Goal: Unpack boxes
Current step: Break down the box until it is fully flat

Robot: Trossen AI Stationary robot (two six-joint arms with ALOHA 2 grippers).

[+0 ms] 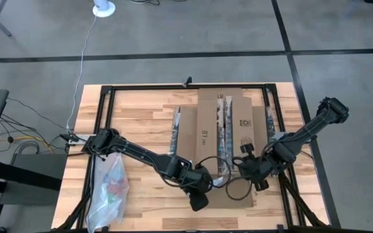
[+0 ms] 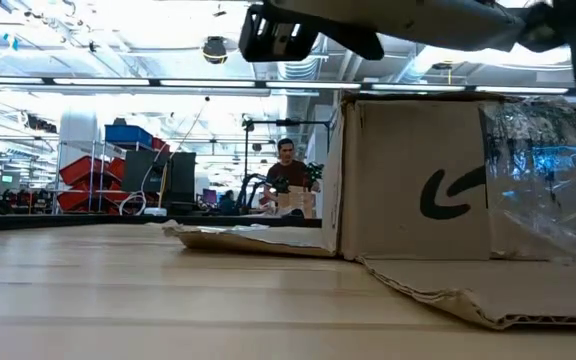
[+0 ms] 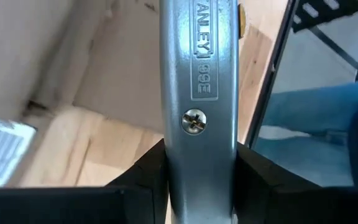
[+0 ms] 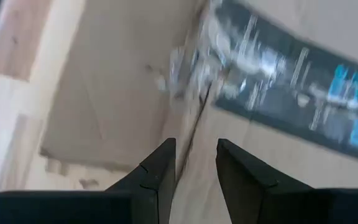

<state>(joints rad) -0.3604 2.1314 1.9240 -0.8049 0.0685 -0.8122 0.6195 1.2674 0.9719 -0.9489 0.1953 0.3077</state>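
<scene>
Box: a brown corrugated cardboard shipping box (image 1: 222, 139) sits on the pale wooden table (image 1: 141, 113), toward the right half, its flaps spread out flat around it. "81" is printed on the top panel, and dark printed tape strips run along the seams. From table height I can see a dark smile-arrow print on the side wall (image 2: 448, 195) and crumpled clear tape hanging down the wall's middle.

Left gripper (image 1: 199, 194): low over the near edge of the box, by a spread flap. Its fingers (image 3: 148, 171) are clamped on a silver metal utility knife (image 3: 199, 93); the handle runs straight out between them, a cross-head screw showing.

Right gripper (image 1: 259, 175): just over the box's near right part, close to the left one. Its fingers (image 4: 160, 171) stand a little apart with nothing between them, pointing at a seam in the cardboard beside the dark tape.

Bag: a clear plastic zip bag (image 1: 109, 191) lies on the table's left near corner, well apart from the box.

Room: a person (image 2: 288, 170) sits far back beyond the table.
</scene>
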